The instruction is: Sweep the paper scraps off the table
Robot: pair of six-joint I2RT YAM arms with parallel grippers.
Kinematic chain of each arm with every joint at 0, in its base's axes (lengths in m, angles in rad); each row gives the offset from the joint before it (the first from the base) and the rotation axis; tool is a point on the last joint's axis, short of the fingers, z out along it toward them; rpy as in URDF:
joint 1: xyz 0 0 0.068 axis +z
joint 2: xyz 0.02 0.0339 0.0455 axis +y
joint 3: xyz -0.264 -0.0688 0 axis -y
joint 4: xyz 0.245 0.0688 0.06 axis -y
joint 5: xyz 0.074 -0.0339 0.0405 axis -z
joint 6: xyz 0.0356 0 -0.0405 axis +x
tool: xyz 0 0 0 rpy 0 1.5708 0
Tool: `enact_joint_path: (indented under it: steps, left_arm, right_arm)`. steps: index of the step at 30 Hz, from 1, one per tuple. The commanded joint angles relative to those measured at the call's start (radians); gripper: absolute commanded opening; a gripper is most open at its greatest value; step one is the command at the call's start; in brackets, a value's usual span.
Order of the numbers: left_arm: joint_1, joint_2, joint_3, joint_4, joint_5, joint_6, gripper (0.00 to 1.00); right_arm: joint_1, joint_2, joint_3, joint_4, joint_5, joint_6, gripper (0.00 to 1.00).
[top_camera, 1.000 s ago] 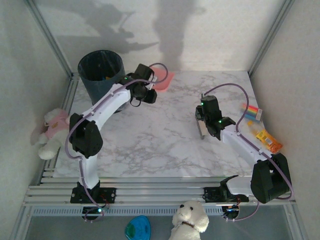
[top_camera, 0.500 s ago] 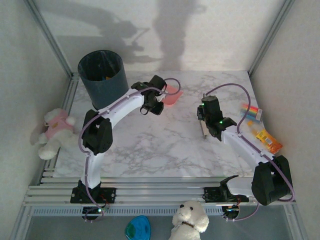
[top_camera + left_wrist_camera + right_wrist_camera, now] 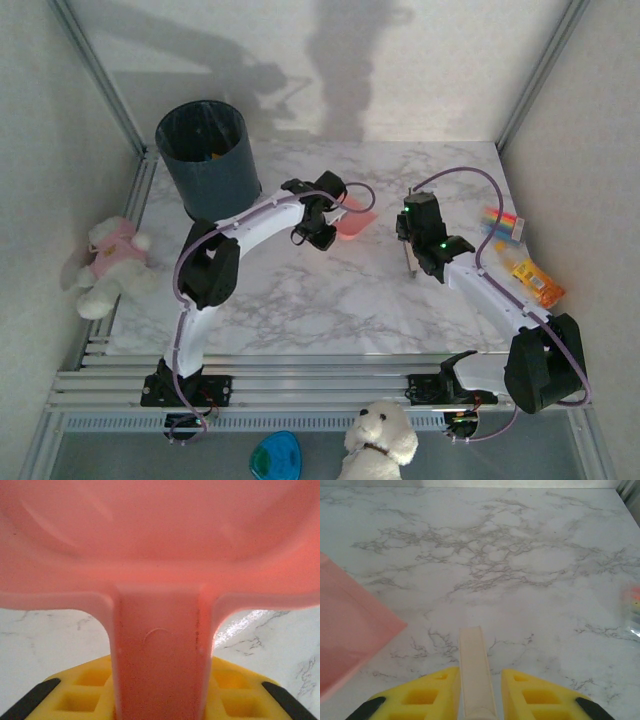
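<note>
Pink plastic dustpan [image 3: 160, 540] sits clamped in your left gripper [image 3: 160, 690]; from the wrist, your right gripper [image 3: 479, 690] pinches a slim cream handle [image 3: 472, 650].

right tool [image 3: 479, 676] clamping cream handle [image 3: 472, 645], pink dustpan [image 3: 350, 625] left, marble table [image 3: 520, 555]

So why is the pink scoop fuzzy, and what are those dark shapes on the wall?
Left wrist view: the pink dustpan sits too close to the lens, so it blurs. Top external view: the dark shapes are shadows on the wall.
</note>
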Motion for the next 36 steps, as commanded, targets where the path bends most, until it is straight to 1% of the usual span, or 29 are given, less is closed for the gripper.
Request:
enact_joint_path:
  steps: [1,22,27,36]
  left_arm:
    - [-0.008,0.016,-0.021,-0.037,0.036,0.037,0.0]
    - [-0.027,0.043,-0.093,-0.035,0.055,0.082,0.01]
    - [-0.027,0.04,-0.103,-0.024,0.057,0.089,0.15]
    - [-0.025,0.045,-0.114,-0.023,0.049,0.095,0.21]
  right_arm:
    - [-0.006,-0.027,-0.011,0.008,0.033,0.003,0.0]
    - [-0.007,-0.012,-0.008,0.003,0.032,0.007,0.0]
    - [-0.007,-0.009,-0.005,0.004,0.029,0.007,0.0]
    - [-0.006,-0.004,0.001,0.001,0.031,0.006,0.0]
